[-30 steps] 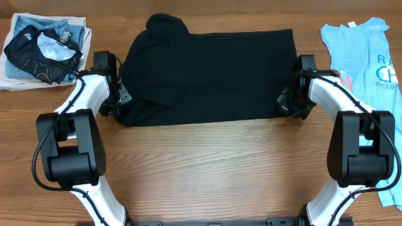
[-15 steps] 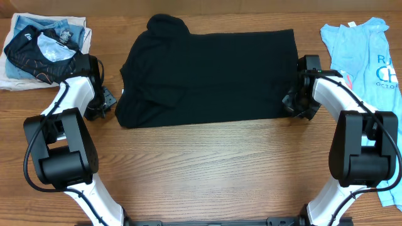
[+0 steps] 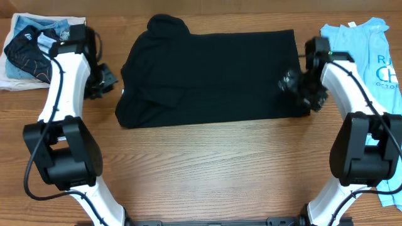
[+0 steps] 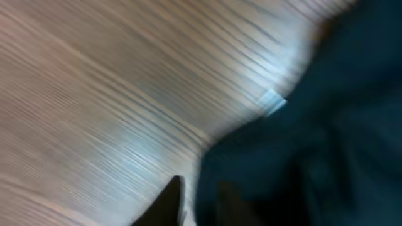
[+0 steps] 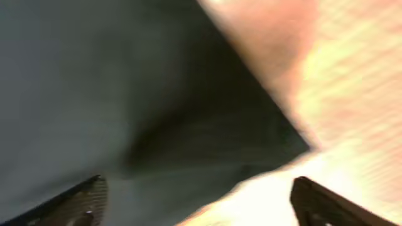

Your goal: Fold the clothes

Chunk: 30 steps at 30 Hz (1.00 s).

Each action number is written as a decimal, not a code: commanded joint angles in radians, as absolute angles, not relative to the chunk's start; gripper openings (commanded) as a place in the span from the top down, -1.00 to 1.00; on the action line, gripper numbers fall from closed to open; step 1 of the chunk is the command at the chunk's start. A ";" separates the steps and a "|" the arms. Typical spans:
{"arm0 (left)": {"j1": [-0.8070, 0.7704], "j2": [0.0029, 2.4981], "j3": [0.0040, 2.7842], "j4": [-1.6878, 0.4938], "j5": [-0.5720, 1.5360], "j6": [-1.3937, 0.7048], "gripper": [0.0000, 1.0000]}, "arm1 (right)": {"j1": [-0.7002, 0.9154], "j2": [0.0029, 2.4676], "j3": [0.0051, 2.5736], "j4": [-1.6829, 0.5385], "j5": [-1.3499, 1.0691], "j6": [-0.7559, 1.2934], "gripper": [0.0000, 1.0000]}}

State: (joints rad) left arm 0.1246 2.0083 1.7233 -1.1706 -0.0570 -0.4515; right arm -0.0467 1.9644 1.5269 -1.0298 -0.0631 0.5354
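The clothes [image 3: 207, 69], a plain black T-shirt, lie folded into a wide rectangle at the middle back of the table. My left gripper [image 3: 103, 81] hovers just off its left edge. In the blurred left wrist view the fingers [image 4: 169, 201] stand slightly apart with nothing in them; black fabric [image 4: 326, 125] with a small pale tag [image 4: 271, 102] fills the right side. My right gripper [image 3: 295, 85] hangs over the shirt's right edge. Seen from the right wrist, my right gripper [image 5: 201, 201] is wide open and empty above the shirt's corner [image 5: 125, 81].
A light blue printed T-shirt [image 3: 364, 56] lies flat at the right, close behind the right arm. A pile with a black garment with orange lines [image 3: 31, 53] sits at the back left. Bare wooden table [image 3: 207, 169] stretches in front of the shirt.
The right gripper opened wide, let go of the shirt's right edge and rose over it. The left arm swung back and left, away from the shirt, its fingers parting a little.
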 commanded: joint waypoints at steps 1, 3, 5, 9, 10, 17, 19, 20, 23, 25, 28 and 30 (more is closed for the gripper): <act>0.065 1.976 1.743 -1.206 0.171 -0.422 0.06 | -0.044 1.919 1.581 -0.989 -0.398 0.486 -1.00; 0.023 1.976 1.735 -1.222 0.223 -0.424 -0.02 | -0.030 1.923 1.575 -0.945 -0.474 0.486 -1.00; -0.018 1.976 1.734 -1.235 0.227 -0.460 -0.13 | -0.008 1.929 1.570 -0.918 -0.464 0.493 -1.00; -0.097 1.977 1.734 -1.217 0.226 -0.550 -0.43 | 0.049 1.941 1.570 -0.894 -0.409 0.493 -1.00; -0.115 1.979 1.734 -1.207 0.226 -0.574 -0.51 | 0.063 1.942 1.570 -0.893 -0.396 0.493 -1.00; -0.173 2.016 1.734 -1.149 0.230 -0.704 -0.55 | 0.112 1.942 1.570 -0.884 -0.296 0.583 -1.00; -0.173 2.038 1.734 -1.151 0.235 -0.736 -0.52 | 0.110 1.942 1.570 -0.883 -0.296 0.601 -1.00; -0.173 2.047 1.734 -1.151 0.237 -0.747 -0.50 | 0.107 1.942 1.570 -0.881 -0.296 0.604 -1.00; -0.173 2.074 1.734 -1.159 0.243 -0.806 -0.43 | 0.104 1.942 1.570 -0.879 -0.295 0.603 -1.00; -0.173 2.089 1.734 -1.161 0.241 -0.883 -0.44 | 0.104 1.942 1.570 -0.879 -0.295 0.603 -1.00; -0.170 2.111 1.734 -1.137 0.237 -0.943 -0.47 | 0.105 1.942 1.570 -0.880 -0.279 0.602 -1.00; -0.170 2.121 1.734 -1.132 0.237 -0.970 -0.46 | 0.105 1.942 1.570 -0.884 -0.266 0.603 -1.00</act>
State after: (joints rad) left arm -0.1761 2.1025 1.7267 -1.1355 0.2287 -0.8711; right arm 0.1062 1.9488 1.5597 -0.8833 -0.2985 0.5934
